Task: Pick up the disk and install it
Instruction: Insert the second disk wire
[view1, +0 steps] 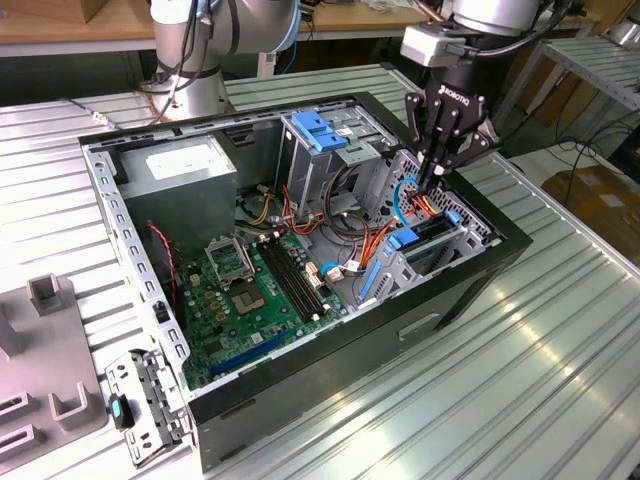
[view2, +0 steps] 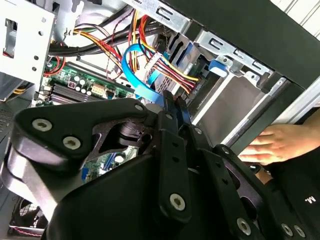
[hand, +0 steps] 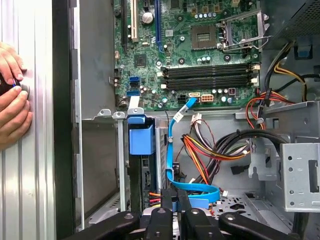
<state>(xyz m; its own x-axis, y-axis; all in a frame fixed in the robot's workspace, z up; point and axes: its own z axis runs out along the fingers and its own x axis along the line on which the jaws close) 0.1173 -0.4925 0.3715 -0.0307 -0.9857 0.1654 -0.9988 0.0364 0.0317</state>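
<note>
The gripper (view1: 432, 183) reaches down into the open computer case (view1: 470, 290), at the drive bay (view1: 440, 235) along the case's edge on the exterior view's right. Its fingers (hand: 170, 210) are pressed narrowly together among the blue SATA cable (hand: 192, 187) and the coloured power wires (hand: 200, 160). The disk (hand: 146, 180) sits edge-up in the bay beneath a blue plastic tab (hand: 141, 135), just beside the fingers. A person's hand (hand: 12, 97) rests on the tabletop (view1: 560, 360) outside the case wall
</note>
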